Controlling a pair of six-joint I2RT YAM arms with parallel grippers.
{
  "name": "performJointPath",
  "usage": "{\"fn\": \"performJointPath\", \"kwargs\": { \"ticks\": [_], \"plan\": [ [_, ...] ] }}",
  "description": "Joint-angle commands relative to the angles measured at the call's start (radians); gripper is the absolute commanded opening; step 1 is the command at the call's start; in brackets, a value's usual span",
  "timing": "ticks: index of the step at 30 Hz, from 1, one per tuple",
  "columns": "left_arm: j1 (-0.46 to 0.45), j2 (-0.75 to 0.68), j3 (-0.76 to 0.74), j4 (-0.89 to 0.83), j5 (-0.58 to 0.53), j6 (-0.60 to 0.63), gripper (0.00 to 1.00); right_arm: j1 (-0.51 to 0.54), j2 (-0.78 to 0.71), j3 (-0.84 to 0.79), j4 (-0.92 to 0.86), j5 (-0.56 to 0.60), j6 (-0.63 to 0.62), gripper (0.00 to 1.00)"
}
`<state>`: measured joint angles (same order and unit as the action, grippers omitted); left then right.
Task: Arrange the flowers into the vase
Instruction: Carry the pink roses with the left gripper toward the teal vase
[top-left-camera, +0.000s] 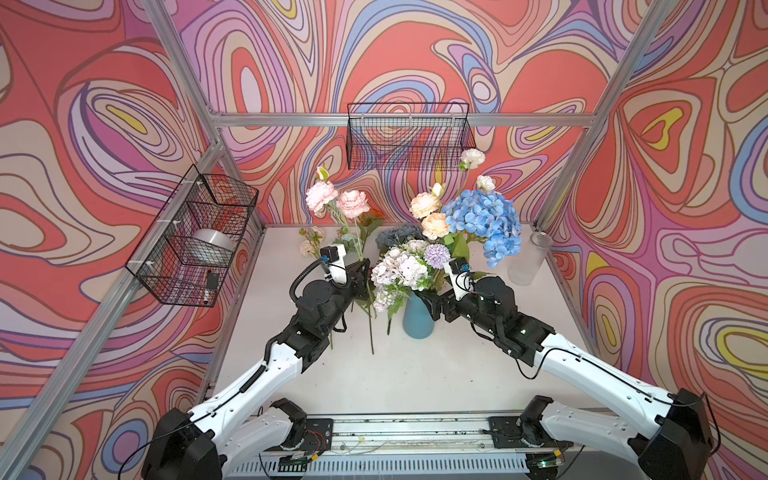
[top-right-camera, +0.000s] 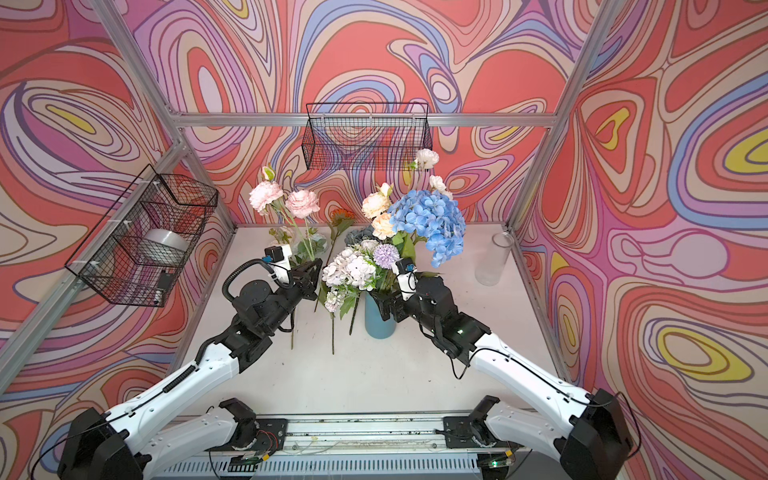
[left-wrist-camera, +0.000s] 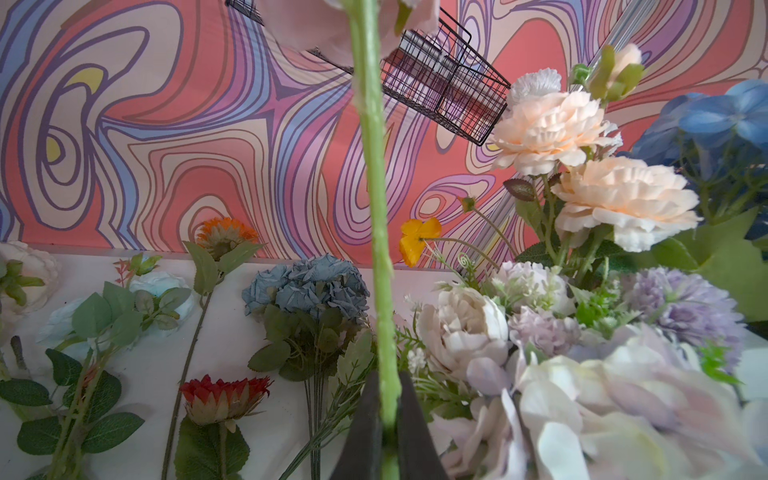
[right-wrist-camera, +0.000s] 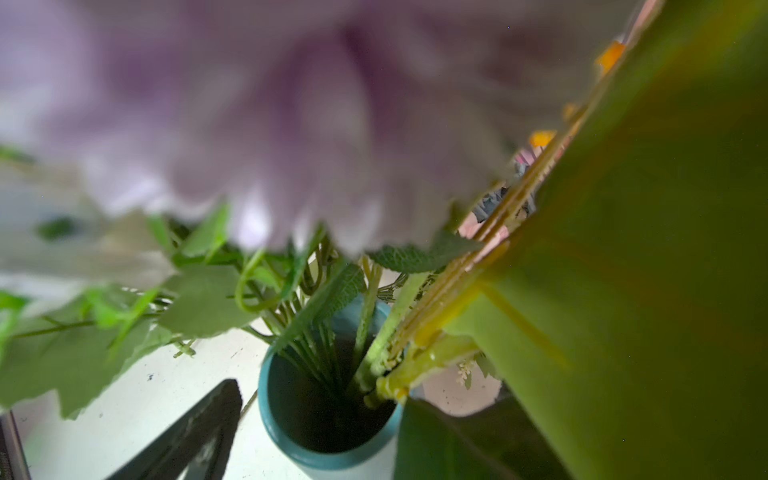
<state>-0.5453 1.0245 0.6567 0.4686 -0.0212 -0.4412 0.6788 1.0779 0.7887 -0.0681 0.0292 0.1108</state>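
My left gripper (top-left-camera: 360, 269) (left-wrist-camera: 388, 384) is shut on the thick green stem (left-wrist-camera: 374, 208) of a pink peony (top-left-camera: 353, 202), held upright left of the bouquet. A teal vase (top-left-camera: 417, 322) (right-wrist-camera: 270, 415) holds a blue hydrangea (top-left-camera: 484, 220), cream peonies (top-left-camera: 434, 224) and a lilac-white bunch (top-left-camera: 401, 270). My right gripper (top-left-camera: 435, 306) stands open at the vase mouth; one dark finger (right-wrist-camera: 199, 432) sits apart from the rim, the other is hidden by a leaf. More flowers lie on the table: dusty-blue blooms (left-wrist-camera: 307, 286), a red sunflower (left-wrist-camera: 224, 395) and an orange one (left-wrist-camera: 226, 235).
A clear glass jar (top-left-camera: 528, 259) stands at the back right by the frame post. Black wire baskets hang on the back wall (top-left-camera: 409, 137) and the left wall (top-left-camera: 195, 237). Loose stems (top-left-camera: 371, 328) lie on the white table between my arms.
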Motion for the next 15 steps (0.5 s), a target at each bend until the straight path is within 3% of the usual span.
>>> {"fn": "performJointPath", "kwargs": {
  "ticks": [1, 8, 15],
  "plan": [
    [-0.009, -0.017, 0.035, 0.043, -0.006, 0.003, 0.0, 0.002, -0.008, -0.011, 0.004, 0.037, -0.037, 0.98],
    [-0.015, -0.005, 0.037, 0.051, 0.007, -0.008, 0.0, 0.0, 0.028, -0.044, 0.199, 0.009, -0.247, 0.98],
    [-0.027, 0.021, 0.043, 0.07, 0.022, -0.027, 0.0, -0.024, 0.091, -0.026, 0.278, -0.127, -0.272, 0.98]
  ]
}}
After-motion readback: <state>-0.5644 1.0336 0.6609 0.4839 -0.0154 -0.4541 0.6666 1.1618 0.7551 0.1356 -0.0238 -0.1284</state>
